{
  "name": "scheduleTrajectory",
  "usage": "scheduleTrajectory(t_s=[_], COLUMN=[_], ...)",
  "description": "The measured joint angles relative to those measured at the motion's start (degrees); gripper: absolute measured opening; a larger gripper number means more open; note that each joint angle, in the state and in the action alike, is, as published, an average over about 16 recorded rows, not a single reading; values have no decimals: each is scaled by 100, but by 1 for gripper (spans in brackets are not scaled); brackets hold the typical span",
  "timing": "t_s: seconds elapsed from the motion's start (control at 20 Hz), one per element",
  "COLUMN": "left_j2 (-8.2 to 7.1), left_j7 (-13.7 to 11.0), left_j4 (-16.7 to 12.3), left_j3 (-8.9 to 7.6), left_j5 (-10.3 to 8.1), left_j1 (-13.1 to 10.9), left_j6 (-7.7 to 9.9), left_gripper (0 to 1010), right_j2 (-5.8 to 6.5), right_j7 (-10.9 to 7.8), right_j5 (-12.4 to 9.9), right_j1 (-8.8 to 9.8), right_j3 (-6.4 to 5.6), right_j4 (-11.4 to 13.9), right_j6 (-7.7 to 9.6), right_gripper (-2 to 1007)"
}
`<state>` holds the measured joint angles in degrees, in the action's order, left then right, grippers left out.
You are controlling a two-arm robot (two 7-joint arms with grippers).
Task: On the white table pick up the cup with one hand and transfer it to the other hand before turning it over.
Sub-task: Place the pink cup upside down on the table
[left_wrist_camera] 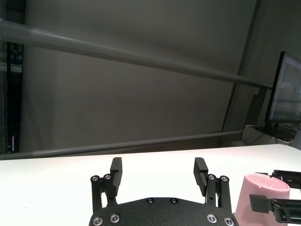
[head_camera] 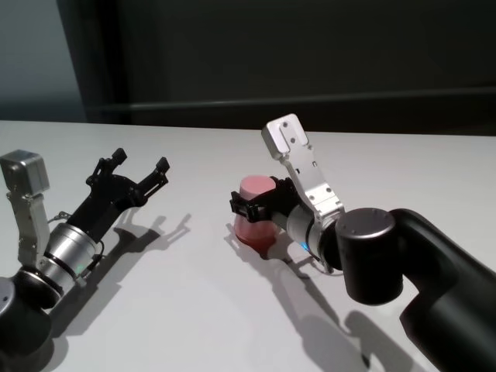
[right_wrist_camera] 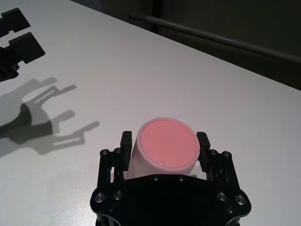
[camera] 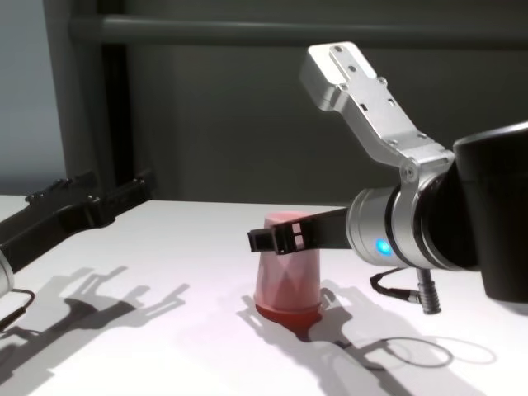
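The salmon-pink cup point(head_camera: 256, 211) stands upside down on the white table point(head_camera: 194, 310), closed base up and wide rim down. My right gripper point(head_camera: 254, 200), on the blue-lit arm, is opening around its upper sides. In the right wrist view the two fingers point(right_wrist_camera: 126, 141) stand on either side of the cup point(right_wrist_camera: 167, 143). The chest view shows the cup point(camera: 287, 276) resting on the table in that gripper point(camera: 276, 237). My left gripper point(head_camera: 140, 161), on the green-lit arm, is open and empty, a hand's width to the cup's left, above the table. The cup's edge point(left_wrist_camera: 263, 197) shows in the left wrist view beside the left gripper point(left_wrist_camera: 158, 165).
The table's far edge meets a dark wall with a horizontal rail point(camera: 289, 31). A cable loop point(camera: 412, 289) hangs under the right wrist near the tabletop. A monitor point(left_wrist_camera: 287, 89) stands off to one side in the left wrist view.
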<state>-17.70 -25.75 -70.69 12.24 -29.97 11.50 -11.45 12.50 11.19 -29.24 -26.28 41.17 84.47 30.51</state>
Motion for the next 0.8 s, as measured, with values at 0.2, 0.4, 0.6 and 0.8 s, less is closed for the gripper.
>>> scheduleTrajectory(t_s=[0.2,0.4,0.6,0.8], left_j2=[0,0,0,0], left_j7=[0,0,0,0], left_j4=[0,0,0,0], left_j3=[0,0,0,0], left_j5=[0,0,0,0], left_j1=[0,0,0,0], left_j6=[0,0,0,0], left_gripper=[1003,1003,1003,1003], right_j2=[-29,-30,15,107], right_j7=[-94,-225,-355,-399], right_j5=[-3,-38,-104,-125], right_j1=[30,93,196,323], right_j3=[-64,-180,-366,-560], right_j4=[-35,9,163,407], right_j6=[-35,-158,-362,-571], right_gripper=[893,948,989,1002])
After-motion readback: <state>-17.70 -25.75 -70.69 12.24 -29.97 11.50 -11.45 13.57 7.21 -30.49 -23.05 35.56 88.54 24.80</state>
